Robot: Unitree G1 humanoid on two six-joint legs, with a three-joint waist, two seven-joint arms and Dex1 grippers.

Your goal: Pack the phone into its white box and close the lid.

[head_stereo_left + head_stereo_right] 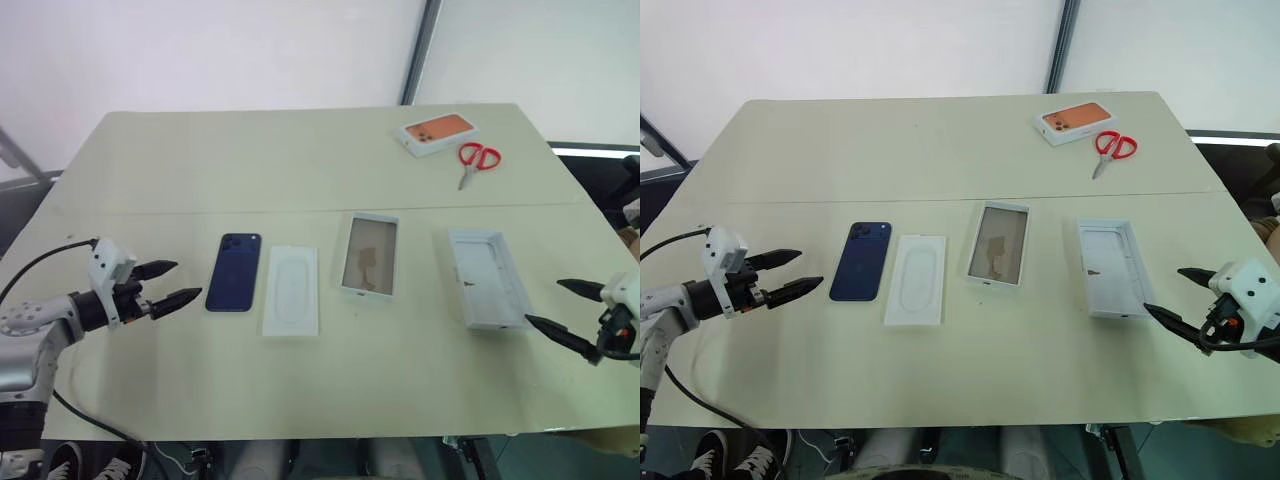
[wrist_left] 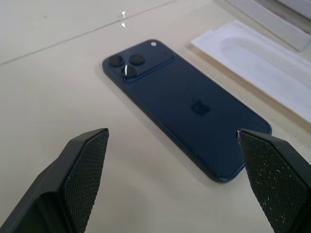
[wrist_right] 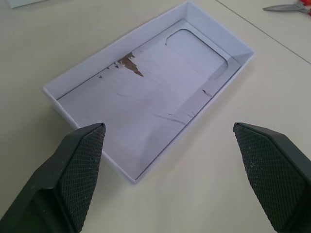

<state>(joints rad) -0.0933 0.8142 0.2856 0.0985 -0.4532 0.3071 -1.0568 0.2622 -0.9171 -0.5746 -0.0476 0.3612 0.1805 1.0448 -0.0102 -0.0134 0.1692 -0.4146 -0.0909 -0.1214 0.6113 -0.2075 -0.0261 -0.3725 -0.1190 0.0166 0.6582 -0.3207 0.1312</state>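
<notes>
The dark blue phone (image 1: 234,272) lies camera side up on the table's left half. My left gripper (image 1: 180,282) hovers open just left of it, and in the left wrist view the phone (image 2: 184,107) lies just beyond the spread fingers (image 2: 82,165). The white box (image 1: 369,255), with its brownish base showing, sits open at the centre. The lid (image 1: 487,278) lies hollow side up to the right. My right gripper (image 1: 545,303) is open beside the lid's near right corner, holding nothing; the lid (image 3: 146,102) lies ahead of its fingers (image 3: 272,165).
A flat white card (image 1: 291,290) with an oval recess lies between the phone and the white box. At the back right stand a white box with an orange phone print (image 1: 438,133) and red-handled scissors (image 1: 478,160). Both grippers are well back from the table's front edge (image 1: 300,432).
</notes>
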